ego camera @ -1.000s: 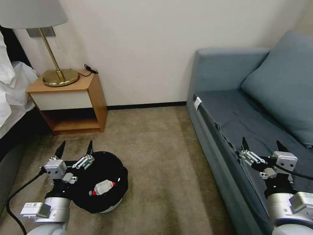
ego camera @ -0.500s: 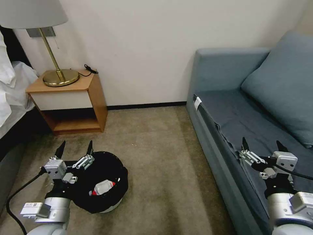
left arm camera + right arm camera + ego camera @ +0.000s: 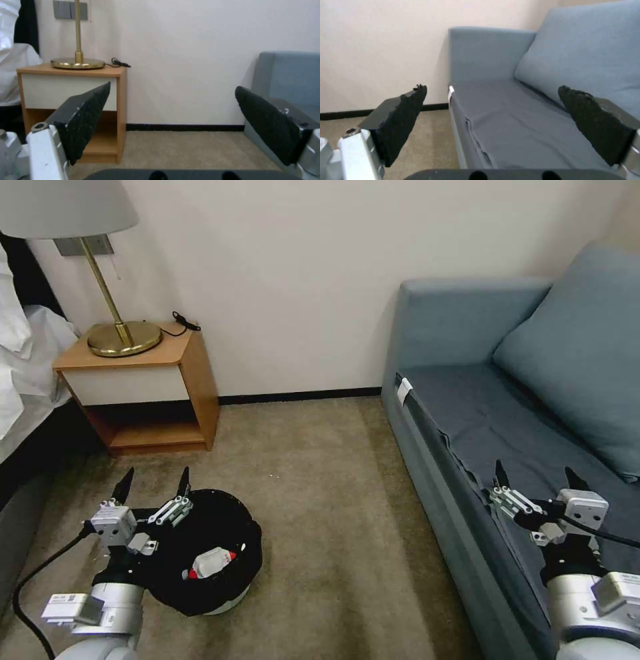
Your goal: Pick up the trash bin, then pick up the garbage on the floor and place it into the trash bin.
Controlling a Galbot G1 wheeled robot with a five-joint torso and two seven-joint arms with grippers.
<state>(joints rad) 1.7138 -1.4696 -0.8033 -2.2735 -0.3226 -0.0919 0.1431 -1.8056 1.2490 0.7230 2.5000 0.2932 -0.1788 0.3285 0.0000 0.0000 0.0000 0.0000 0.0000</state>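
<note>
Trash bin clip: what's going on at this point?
Nothing is being held. The trash bin sits on the carpet with a red-and-white packet inside its black liner. The left gripper hovers open just above the bin's left rim. The right gripper is open too, hanging over the sofa seat.

Quiet bedroom corner with plain cream wall

Brown-beige carpet floor meets a dark baseboard; a wooden nightstand carries 1 brass lamp with white shade, white bedding beside it, a blue-grey fabric sofa with 1 matching cushion opposite.
</note>
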